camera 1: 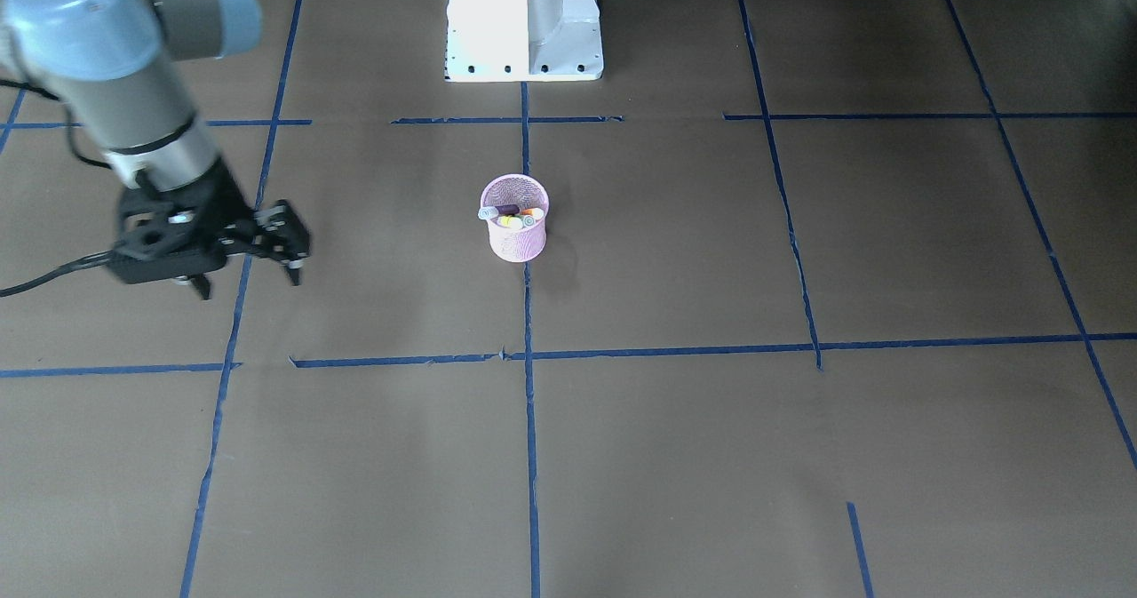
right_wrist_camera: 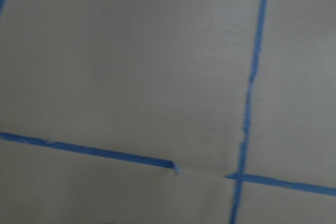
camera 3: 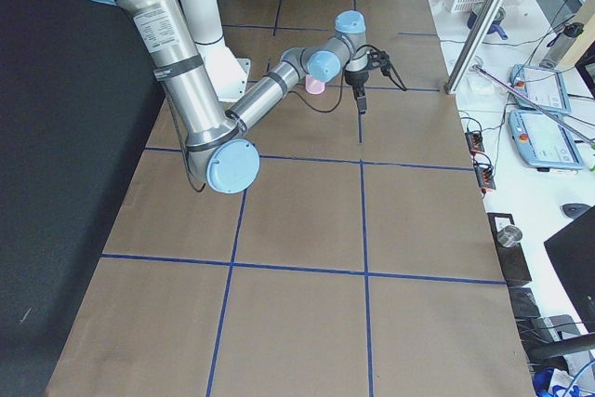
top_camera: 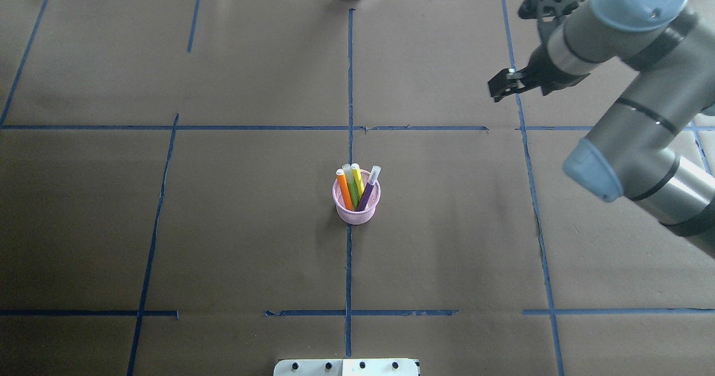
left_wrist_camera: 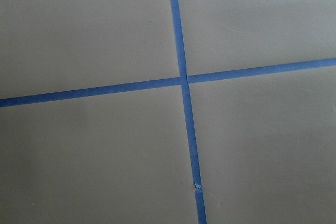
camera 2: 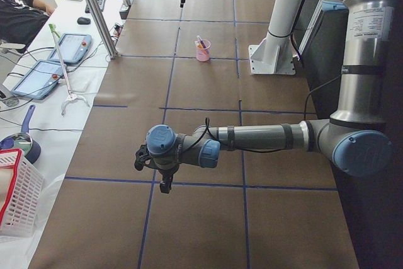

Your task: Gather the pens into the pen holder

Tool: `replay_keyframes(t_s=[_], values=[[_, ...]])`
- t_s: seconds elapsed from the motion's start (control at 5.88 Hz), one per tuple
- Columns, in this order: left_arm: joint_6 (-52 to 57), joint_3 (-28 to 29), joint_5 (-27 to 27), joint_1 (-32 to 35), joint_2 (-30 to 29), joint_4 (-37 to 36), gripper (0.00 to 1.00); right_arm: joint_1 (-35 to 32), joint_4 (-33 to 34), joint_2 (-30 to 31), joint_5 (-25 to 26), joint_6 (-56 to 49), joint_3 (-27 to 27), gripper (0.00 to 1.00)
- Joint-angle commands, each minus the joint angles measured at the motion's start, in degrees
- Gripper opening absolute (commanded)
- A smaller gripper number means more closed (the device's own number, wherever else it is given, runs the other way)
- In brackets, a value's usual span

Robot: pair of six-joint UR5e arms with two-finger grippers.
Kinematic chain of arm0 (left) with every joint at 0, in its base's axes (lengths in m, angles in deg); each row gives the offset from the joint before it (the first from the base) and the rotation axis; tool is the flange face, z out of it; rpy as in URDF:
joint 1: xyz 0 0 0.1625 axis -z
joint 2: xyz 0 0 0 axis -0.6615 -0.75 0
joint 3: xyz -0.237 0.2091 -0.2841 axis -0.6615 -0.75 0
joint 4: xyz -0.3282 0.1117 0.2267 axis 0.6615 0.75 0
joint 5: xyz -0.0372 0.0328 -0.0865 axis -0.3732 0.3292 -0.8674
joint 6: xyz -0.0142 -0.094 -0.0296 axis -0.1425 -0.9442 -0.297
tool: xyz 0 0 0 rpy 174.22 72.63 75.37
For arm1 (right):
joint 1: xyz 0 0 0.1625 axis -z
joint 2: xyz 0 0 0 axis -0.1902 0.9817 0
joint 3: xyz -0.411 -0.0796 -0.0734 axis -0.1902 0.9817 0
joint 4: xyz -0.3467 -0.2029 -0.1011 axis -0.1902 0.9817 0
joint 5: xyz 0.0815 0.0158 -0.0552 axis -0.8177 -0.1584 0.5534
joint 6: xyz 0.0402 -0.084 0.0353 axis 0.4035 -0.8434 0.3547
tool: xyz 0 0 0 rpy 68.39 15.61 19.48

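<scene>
The task looks finished. A small pink mesh pen holder (top_camera: 357,214) stands upright at the centre of the tabletop (top_camera: 223,225), right on the middle line of blue tape (top_camera: 349,85). Four pens stand in it, leaning toward 12 o'clock in the overhead view with their pale caps above the rim: an orange pen (top_camera: 344,190), a green pen (top_camera: 351,185), a yellow pen (top_camera: 358,178) and a purple pen (top_camera: 368,190). No pen shows lying loose on the tabletop in any view, so nothing seems left to collect.

The right tool (camera 1: 249,278) hangs well apart from the holder, at about 2 o'clock from it in the overhead view. Its two fingers are spread wide and hold nothing. The left tool (camera 2: 157,171) shows only in the side view, well above the near end of the tabletop. From there I cannot tell whether it is spread or closed, and it appears to carry nothing.

The tabletop is covered in brown paper, marked into large squares by the blue tape. The robot's white base (camera 1: 524,20) stands at the holder's 6 o'clock in the overhead view. Beside the tabletop, a pale side bench carries touch-screen tablets (camera 2: 75,47), cables and a white basket (camera 2: 19,200). A metal post (camera 2: 94,11) rises there, and a person (camera 2: 19,11) sits at the far corner.
</scene>
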Motion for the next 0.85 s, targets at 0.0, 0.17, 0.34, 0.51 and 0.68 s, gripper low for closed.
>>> replay_keyframes(t_s=[0.0, 0.17, 0.34, 0.51, 0.68], values=[[0.0, 0.1, 0.0, 0.0, 0.1, 0.0, 1.00, -17.0, 0.1, 6.6, -13.7, -23.9, 10.2, 1.00], [0.0, 0.2, 0.0, 0.0, 0.1, 0.0, 1.00, -22.6, 0.0, 10.1, -16.9, -34.5, 14.9, 1.00], [0.0, 0.5, 0.0, 0.0, 0.1, -0.1, 1.00, -26.3, 0.1, 13.9, -17.0, -37.7, 15.2, 1.00], [0.0, 0.5, 0.0, 0.0, 0.0, -1.5, 1.00, -28.9, 0.1, 18.3, -17.2, -42.2, 15.1, 1.00], [0.0, 0.5, 0.0, 0.0, 0.0, -2.2, 1.00, -33.1, 0.0, 21.6, -18.9, -43.6, 14.4, 1.00]])
